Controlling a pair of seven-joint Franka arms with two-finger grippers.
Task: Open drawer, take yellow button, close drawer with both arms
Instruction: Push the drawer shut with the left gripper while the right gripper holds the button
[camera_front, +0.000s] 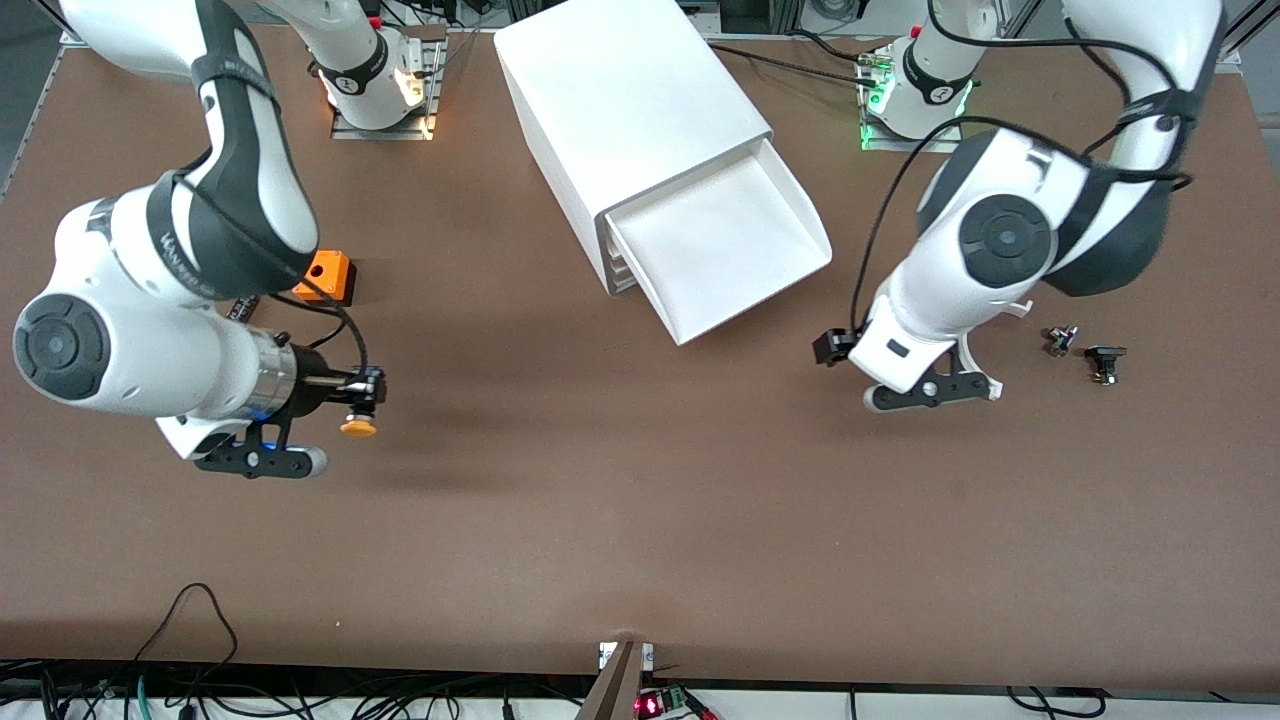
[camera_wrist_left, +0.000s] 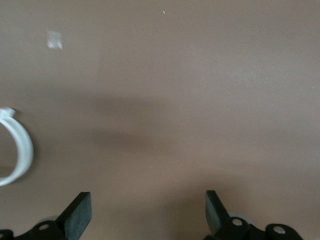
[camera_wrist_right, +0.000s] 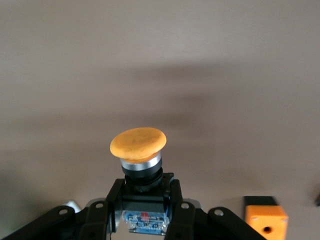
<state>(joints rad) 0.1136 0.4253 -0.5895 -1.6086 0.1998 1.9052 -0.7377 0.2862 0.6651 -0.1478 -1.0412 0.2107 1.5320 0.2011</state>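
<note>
The button (camera_front: 357, 427), with its round orange cap (camera_wrist_right: 138, 142) on a black and blue body, is clamped by the body between the fingers of my right gripper (camera_front: 360, 392) (camera_wrist_right: 145, 197). That gripper hangs over bare table toward the right arm's end. The white cabinet (camera_front: 625, 105) stands at mid-table with its drawer (camera_front: 735, 235) pulled out; nothing shows inside the drawer. My left gripper (camera_front: 848, 352) (camera_wrist_left: 147, 205) hovers over bare table beside the drawer's front corner. Its fingers (camera_wrist_left: 77, 212) stand wide apart with nothing between them.
An orange square box with a hole (camera_front: 326, 276) (camera_wrist_right: 266, 220) sits on the table close to the right arm. Two small black parts (camera_front: 1060, 340) (camera_front: 1105, 362) lie toward the left arm's end. Cables hang along the table edge nearest the front camera.
</note>
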